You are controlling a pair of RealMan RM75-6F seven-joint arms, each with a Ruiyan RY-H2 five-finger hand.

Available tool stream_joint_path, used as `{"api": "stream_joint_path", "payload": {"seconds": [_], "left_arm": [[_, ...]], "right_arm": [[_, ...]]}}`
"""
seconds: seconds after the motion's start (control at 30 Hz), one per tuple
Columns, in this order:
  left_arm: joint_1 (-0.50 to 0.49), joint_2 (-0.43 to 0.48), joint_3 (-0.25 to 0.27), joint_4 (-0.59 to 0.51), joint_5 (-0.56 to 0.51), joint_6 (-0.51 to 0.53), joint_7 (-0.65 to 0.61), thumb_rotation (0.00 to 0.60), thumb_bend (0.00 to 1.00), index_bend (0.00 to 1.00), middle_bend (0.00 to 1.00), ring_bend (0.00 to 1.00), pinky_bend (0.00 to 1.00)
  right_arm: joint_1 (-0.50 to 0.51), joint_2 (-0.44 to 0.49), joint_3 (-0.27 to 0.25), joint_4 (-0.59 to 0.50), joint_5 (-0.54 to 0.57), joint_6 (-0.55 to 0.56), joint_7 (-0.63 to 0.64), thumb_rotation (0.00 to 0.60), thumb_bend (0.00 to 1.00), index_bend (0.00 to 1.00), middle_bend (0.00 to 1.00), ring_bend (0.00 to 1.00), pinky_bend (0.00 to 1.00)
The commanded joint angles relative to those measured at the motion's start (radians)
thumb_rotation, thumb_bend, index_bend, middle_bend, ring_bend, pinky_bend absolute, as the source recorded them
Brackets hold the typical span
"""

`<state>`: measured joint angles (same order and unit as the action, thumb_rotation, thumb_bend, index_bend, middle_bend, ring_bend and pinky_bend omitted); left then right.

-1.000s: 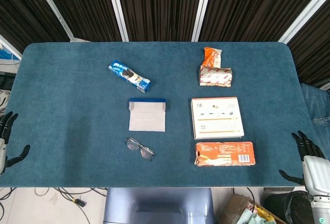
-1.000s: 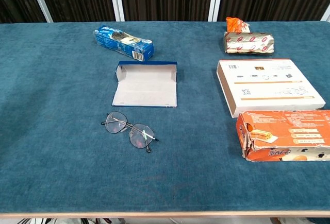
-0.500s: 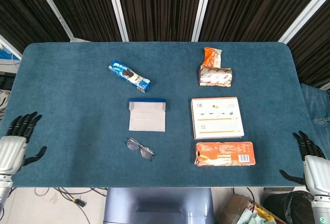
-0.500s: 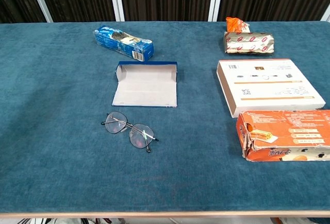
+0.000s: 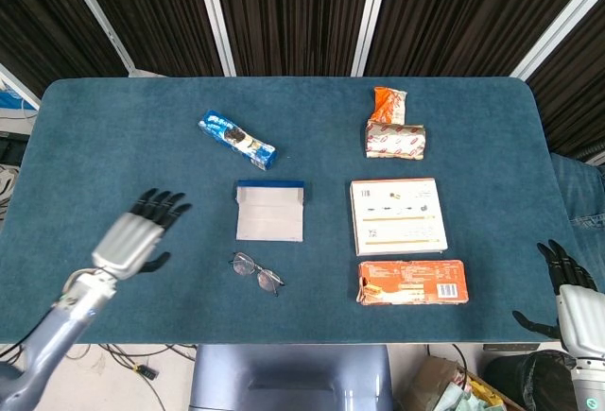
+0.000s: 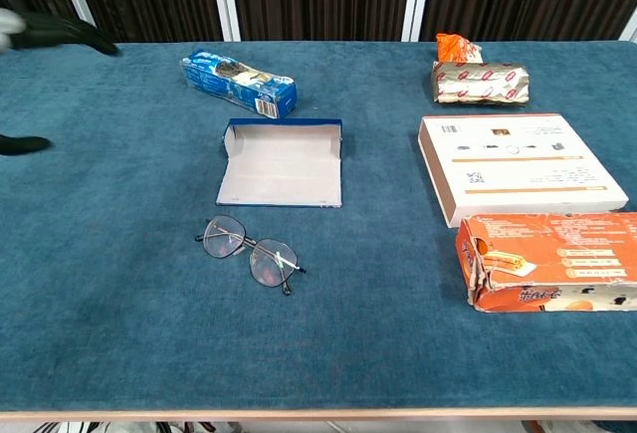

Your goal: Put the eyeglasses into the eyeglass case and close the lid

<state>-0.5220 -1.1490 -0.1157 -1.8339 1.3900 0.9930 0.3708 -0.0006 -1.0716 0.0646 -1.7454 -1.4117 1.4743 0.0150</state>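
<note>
The left robot hand (image 5: 137,236) is hovering over the tabletop (image 5: 113,146) with fingers spread apart, holding nothing. The right robot hand (image 5: 567,293) is held over the front right corner, fingers apart too. Package writing is too small to read. The eyeglasses (image 5: 256,272) are lying just in front of the open eyeglass case (image 5: 270,211), their long axis running diagonally left to right, toward the near edge.

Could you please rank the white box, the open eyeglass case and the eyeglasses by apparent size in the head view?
1. white box
2. eyeglass case
3. eyeglasses

All lie flat on the table, so the ranking looks reliable.
</note>
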Motion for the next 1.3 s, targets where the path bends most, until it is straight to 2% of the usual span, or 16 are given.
{"api": "stream_joint_path", "payload": {"seconds": [0.03, 0.3, 0.63, 0.87, 1.03, 1.3], "left_arm": [[-0.060, -0.062, -0.018, -0.004, -0.055, -0.057, 0.082, 0.600, 0.27, 0.13, 0.05, 0.00, 0.00], [-0.133, -0.218, 0.001, 0.011, -0.130, -0.104, 0.188, 0.600, 0.27, 0.24, 0.05, 0.00, 0.00], [-0.196, -0.361, 0.005, 0.095, -0.262, -0.109, 0.262, 0.600, 0.27, 0.31, 0.07, 0.00, 0.00], [-0.231, -0.409, 0.021, 0.141, -0.294, -0.112, 0.285, 0.600, 0.28, 0.33, 0.07, 0.00, 0.00], [-0.242, -0.427, 0.026, 0.159, -0.296, -0.104, 0.281, 0.600, 0.33, 0.36, 0.07, 0.00, 0.00], [-0.251, -0.451, 0.038, 0.192, -0.316, -0.095, 0.285, 0.600, 0.33, 0.41, 0.08, 0.00, 0.00]], "right_arm": [[0.000, 0.001, 0.001, 0.001, 0.002, 0.000, 0.001, 0.600, 0.20, 0.08, 0.04, 0.12, 0.16], [0.000, 0.003, 0.001, -0.002, 0.006, -0.004, 0.002, 0.600, 0.20, 0.08, 0.04, 0.12, 0.16], [0.000, 0.006, 0.002, -0.002, 0.011, -0.007, 0.008, 0.600, 0.20, 0.08, 0.04, 0.12, 0.16], [0.001, 0.009, 0.002, -0.006, 0.017, -0.012, 0.010, 0.600, 0.20, 0.08, 0.03, 0.12, 0.16], [0.000, 0.010, 0.003, -0.007, 0.018, -0.012, 0.011, 0.600, 0.20, 0.08, 0.04, 0.12, 0.16], [0.000, 0.013, 0.003, -0.012, 0.026, -0.018, 0.016, 0.600, 0.20, 0.08, 0.04, 0.12, 0.16]]}}
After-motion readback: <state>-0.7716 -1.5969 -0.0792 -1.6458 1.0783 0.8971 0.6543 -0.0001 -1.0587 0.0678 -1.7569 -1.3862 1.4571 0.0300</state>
